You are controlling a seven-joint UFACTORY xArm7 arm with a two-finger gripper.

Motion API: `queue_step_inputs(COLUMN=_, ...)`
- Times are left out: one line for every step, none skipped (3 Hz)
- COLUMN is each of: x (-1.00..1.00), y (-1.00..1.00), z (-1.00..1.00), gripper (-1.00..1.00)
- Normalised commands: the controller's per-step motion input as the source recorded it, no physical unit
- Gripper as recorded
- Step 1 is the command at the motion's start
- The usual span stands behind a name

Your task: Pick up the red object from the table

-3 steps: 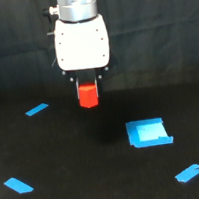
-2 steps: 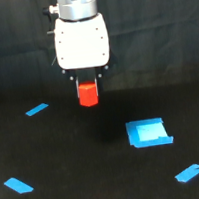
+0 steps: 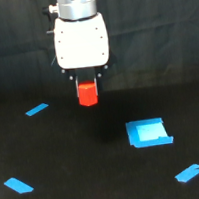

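Since the earlier frame, arm and block sit marginally higher, otherwise unchanged. White-bodied end effector [image 3: 86, 84] is closed on the small red-orange hexagonal block [image 3: 87, 93], which hangs directly beneath it, long axis apparently vertical, seemingly clear of the matte black counter [image 3: 85, 159]; next move judged: lift straight up

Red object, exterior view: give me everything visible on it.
The red object is a small red-orange faceted block, plain and matte, with no markings. It sits upright between the fingers of the hand, its top tucked under the white hand body, its lower part showing. It appears lifted clear of the black table, with nothing else touching it. Whether the fingers press its sides is partly hidden, but it looks held.
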Motion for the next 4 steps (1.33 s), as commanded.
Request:
queue_step_inputs(x=-0.04, y=-0.03, z=0.02, gripper=-1.00)
queue_step_inputs(x=-0.01, y=-0.05, z=0.07, gripper=-1.00)
queue_step_inputs(x=0.04, y=-0.05, z=0.06, gripper=-0.91)
queue_step_inputs(x=0.02, y=-0.08, z=-0.02, gripper=-1.00)
